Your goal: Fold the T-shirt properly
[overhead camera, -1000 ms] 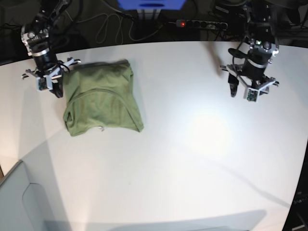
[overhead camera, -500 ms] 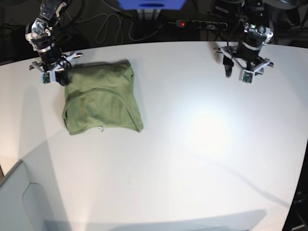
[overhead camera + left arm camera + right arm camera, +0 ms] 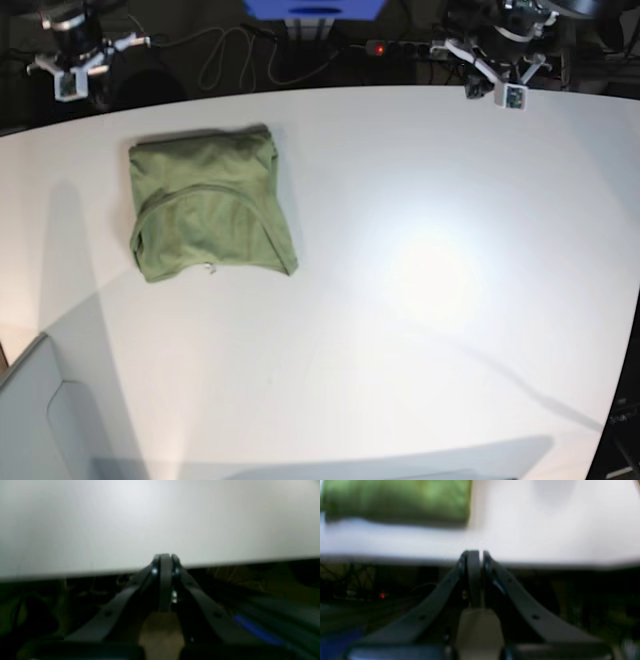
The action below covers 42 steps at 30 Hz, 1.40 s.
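Black pincer point(image 3: 165, 560) fingers, silver screws; white brackets, beige wrist block.

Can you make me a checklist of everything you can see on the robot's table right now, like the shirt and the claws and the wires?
Surface: white table, bare apart from the shirt, bright glare spot.
Job's things: green T-shirt folded into a compact bundle, lying flat at the far corner, nothing touching it.
Clutter: nothing seen.
Grippers: left gripper shut, empty, at the table's back edge; right gripper shut, empty, off the shirt.
Cables: loose cables and a power strip behind the table.
Surroundings: dark background, blue object at the back.
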### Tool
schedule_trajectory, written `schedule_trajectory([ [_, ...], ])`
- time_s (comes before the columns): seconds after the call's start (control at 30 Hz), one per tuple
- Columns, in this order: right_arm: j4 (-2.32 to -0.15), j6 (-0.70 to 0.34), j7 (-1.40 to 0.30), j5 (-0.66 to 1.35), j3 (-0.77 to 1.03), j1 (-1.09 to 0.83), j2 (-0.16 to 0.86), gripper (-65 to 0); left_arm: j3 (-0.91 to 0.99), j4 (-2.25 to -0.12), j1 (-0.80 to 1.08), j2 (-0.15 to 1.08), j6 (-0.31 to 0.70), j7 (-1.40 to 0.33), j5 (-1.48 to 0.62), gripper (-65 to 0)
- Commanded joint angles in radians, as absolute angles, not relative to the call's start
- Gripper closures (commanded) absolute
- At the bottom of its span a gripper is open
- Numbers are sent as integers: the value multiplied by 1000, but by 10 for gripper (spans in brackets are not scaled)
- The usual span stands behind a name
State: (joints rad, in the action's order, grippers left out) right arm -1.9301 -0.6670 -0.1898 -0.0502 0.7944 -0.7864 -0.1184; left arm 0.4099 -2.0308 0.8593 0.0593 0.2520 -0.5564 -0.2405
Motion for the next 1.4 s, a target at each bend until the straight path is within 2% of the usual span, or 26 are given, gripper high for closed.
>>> schedule_trajectory([
  [0.0,-1928,-667,-166,-33,789,-826,-113,-1,409,-2045,900,45,260,-544,-251,0],
  [0.13,-1819,-667,-165,-33,708,-891,-91,-1,410,-2017,952,12,254,-544,-246,0],
  [0.27,-1620,-667,-159,-35,585,-874,-21,-1,409,-1836,921,12,252,-526,-211,0],
  [0.6,-1036,-665,-137,-38,309,-587,108,-1,409,-1007,593,59,252,-84,31,0],
  [0.73,-926,-664,-15,-38,278,-521,119,-1,398,-670,421,113,252,-5,38,0],
  [0.83,-868,-644,61,-38,275,-492,119,-1,314,-410,292,166,252,59,35,0],
  [0.97,-769,-433,73,-41,255,-440,114,-1,194,-205,185,185,251,163,31,0],
  [1.03,-710,-286,73,-41,194,-401,114,-1,160,-202,176,183,251,160,31,0],
  [1.13,-615,8,74,-39,73,-354,113,-1,139,-202,173,182,251,150,31,0],
  [1.23,-541,257,113,-38,-39,-323,102,-1,140,-202,173,182,251,150,31,0],
  [1.3,-487,398,168,-38,-93,-306,87,-1,142,-202,174,182,251,150,31,0],
  [1.37,-429,489,208,-38,-125,-288,81,-1,140,-202,174,182,251,150,31,0],
])
